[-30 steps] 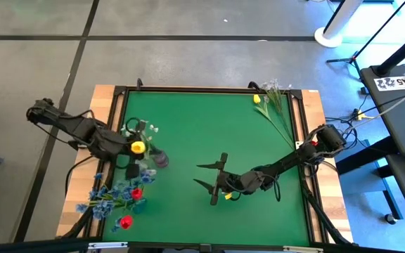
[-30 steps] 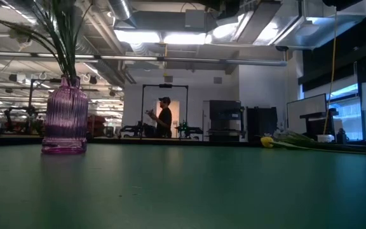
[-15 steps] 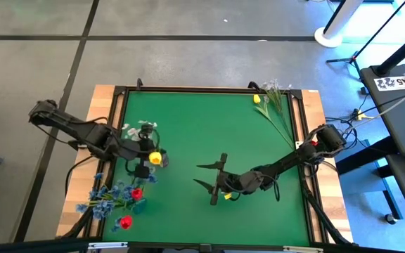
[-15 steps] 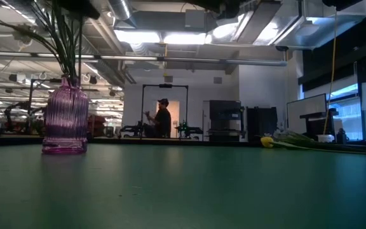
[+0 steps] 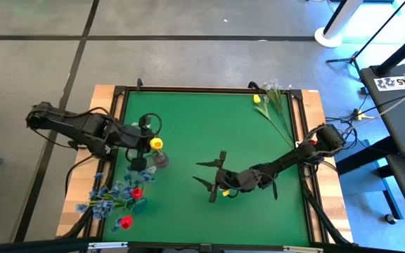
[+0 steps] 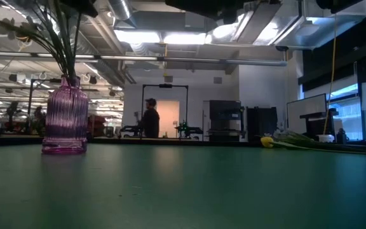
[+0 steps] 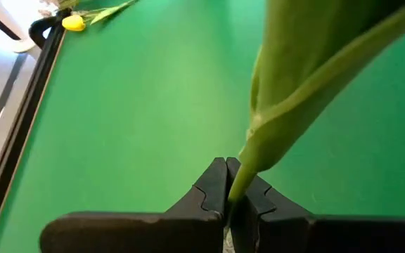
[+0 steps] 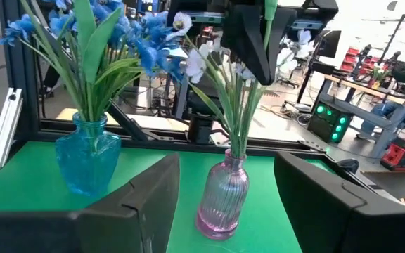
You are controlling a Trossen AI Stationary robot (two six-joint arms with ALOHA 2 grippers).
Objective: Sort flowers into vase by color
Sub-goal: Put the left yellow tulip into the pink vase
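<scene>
In the high view my left gripper (image 5: 148, 145) hovers above the purple ribbed vase (image 5: 161, 160), shut on a yellow tulip (image 5: 157, 143). The right wrist view shows that gripper (image 8: 253, 35) over the white blossoms (image 8: 220, 60) standing in the purple vase (image 8: 223, 198). A blue vase (image 8: 86, 158) beside it holds blue blossoms. Red tulips (image 5: 136, 193) stand near the table's near-left corner. My right gripper (image 5: 213, 180) is open at mid-table, facing the vases. More flowers (image 5: 273, 105), one a yellow tulip (image 5: 256, 99), lie flat at the far-right corner. My left gripper pinches the yellow tulip's green stem (image 7: 235, 184) between its two shut fingers, just below a broad leaf (image 7: 308, 77). The fingers point downward from above. The tulip is lifted clear, its yellow head up beside the gripper, and its lower stem (image 8: 268, 15) hangs toward the purple vase's mouth.
A black raised rim (image 5: 188, 90) frames the green table, with wooden boards outside it. The green surface between the vases and the right arm is bare. A person (image 6: 150, 118) stands in the room far beyond the table.
My left gripper has carried the yellow tulip toward the table's right, over the purple vase, then a little toward the far edge. The purple vase has stayed in place. The person in the background has walked left.
</scene>
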